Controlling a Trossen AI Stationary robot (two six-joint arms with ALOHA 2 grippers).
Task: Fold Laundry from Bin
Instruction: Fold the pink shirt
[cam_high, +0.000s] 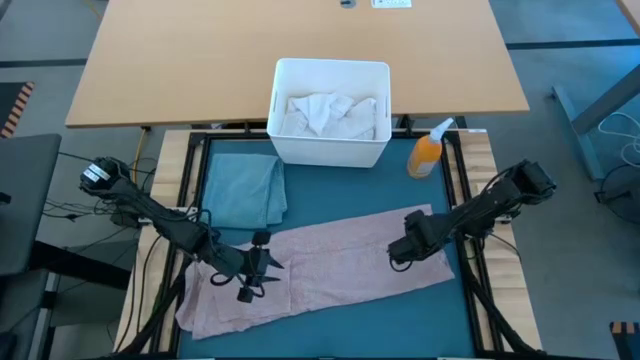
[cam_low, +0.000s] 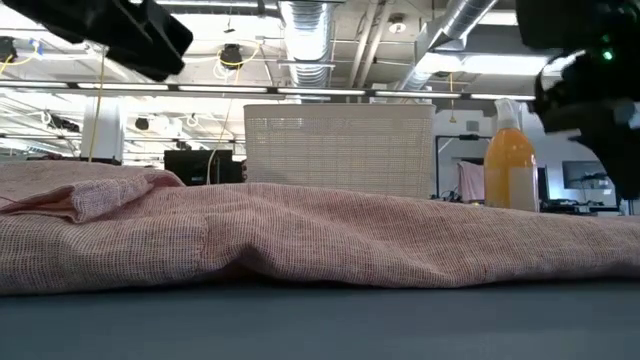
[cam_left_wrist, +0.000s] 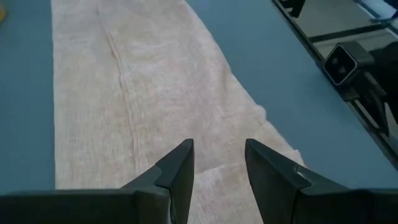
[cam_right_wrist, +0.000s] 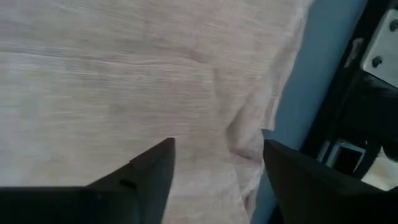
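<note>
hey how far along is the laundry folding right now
Done: one blue cloth lies folded on the mat. In hand: a pink cloth is spread out long and flat, with the left pincer and right pincer open over its two ends, gripping nothing. Left: folding it, plus the white laundry in the bin.

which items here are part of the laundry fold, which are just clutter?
Job:
- long dusty pink woven cloth spread on the mat
- white rectangular plastic bin holding white cloths
- folded teal-blue cloth beside the bin

Lying about:
- orange spray bottle
- teal-blue table mat
- light wooden table behind
</note>
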